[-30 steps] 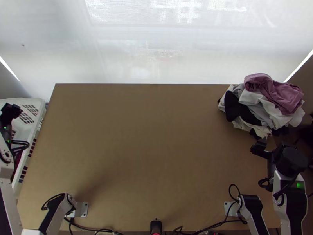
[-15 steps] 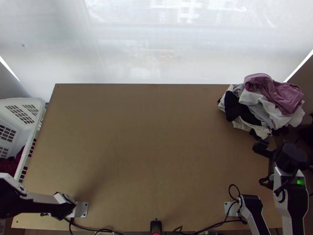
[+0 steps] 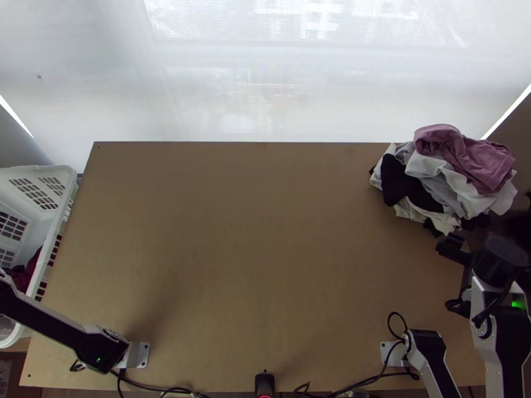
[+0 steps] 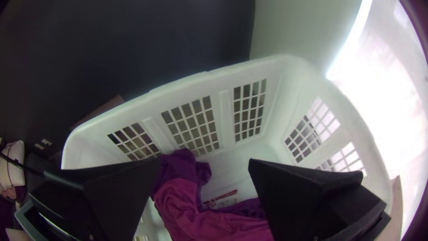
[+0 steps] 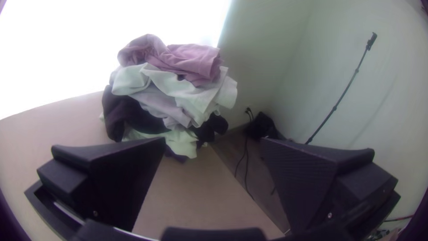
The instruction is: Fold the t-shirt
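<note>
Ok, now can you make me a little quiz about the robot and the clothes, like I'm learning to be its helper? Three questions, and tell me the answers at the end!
1. Pick one: what colour is the cloth on top of the pile of clothes?
A) yellow
B) pinkish purple
C) green

2. True or false: the left pincer points at the white basket with its fingers apart.

3. Fill in the missing word (left or right): the pile of clothes is at the far ____ corner of the table, as the top view shows it.

Key: 1. B; 2. true; 3. right
</note>
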### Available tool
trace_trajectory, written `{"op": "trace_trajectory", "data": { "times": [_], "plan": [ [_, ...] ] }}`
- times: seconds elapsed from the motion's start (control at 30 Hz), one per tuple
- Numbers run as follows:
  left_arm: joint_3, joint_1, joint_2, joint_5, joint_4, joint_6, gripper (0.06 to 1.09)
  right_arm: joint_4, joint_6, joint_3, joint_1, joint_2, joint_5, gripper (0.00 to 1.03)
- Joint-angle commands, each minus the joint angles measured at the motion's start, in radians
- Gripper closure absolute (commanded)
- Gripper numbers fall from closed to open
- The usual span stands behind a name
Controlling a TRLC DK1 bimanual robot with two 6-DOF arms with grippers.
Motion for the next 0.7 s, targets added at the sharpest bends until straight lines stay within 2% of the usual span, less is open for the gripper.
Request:
{"op": "trace_trajectory", "data": {
  "times": [0.0, 0.27, 0.67],
  "plan": [
    [0.204, 0.055, 0.303, -0.017, 0.004, 0.012, 0.11, -0.056, -0.058, 0.014, -0.002, -0.008, 0.022, 0.05],
    [0.353, 0.075, 0.511, -0.083, -0.005, 0.01, 0.11, -0.073, -0.141, -0.001, -0.005, -0.023, 0.054, 0.05],
    [0.419, 0.081, 0.649, -0.147, 0.035, 0.005, 0.12, -0.147, -0.141, -0.042, -0.005, -0.081, 0.08, 0.05]
  ]
}}
